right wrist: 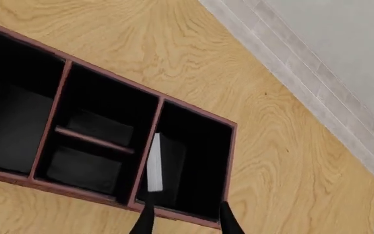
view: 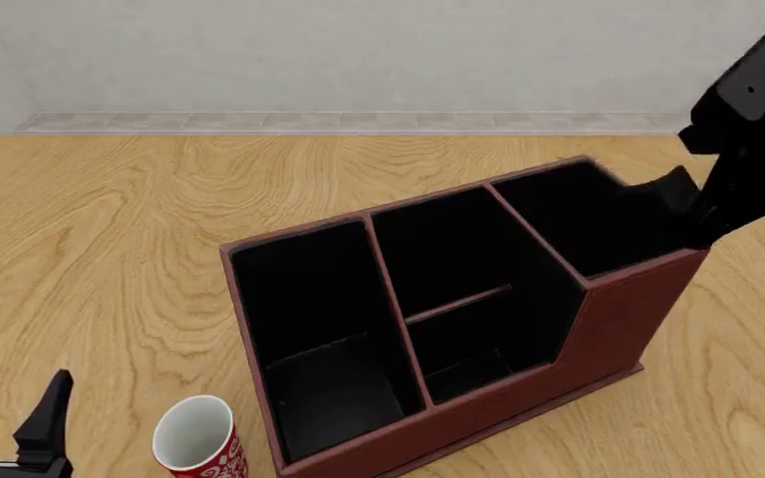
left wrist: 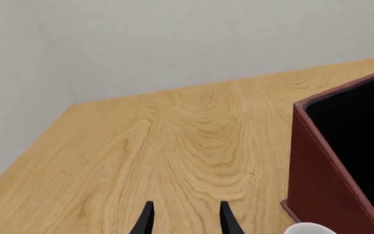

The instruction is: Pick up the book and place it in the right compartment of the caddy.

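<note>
I am holding my right gripper (right wrist: 183, 218) spread above the caddy (view: 609, 329), since the book (right wrist: 156, 163) is standing inside its right compartment (right wrist: 200, 161), while my left gripper (left wrist: 185, 219) is idling open beside the caddy.

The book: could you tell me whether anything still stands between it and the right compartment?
Nothing visible does. In the right wrist view the book already stands inside the right compartment of the caddy, against the partition. The right gripper is open above that compartment's rim, holding nothing.
</note>
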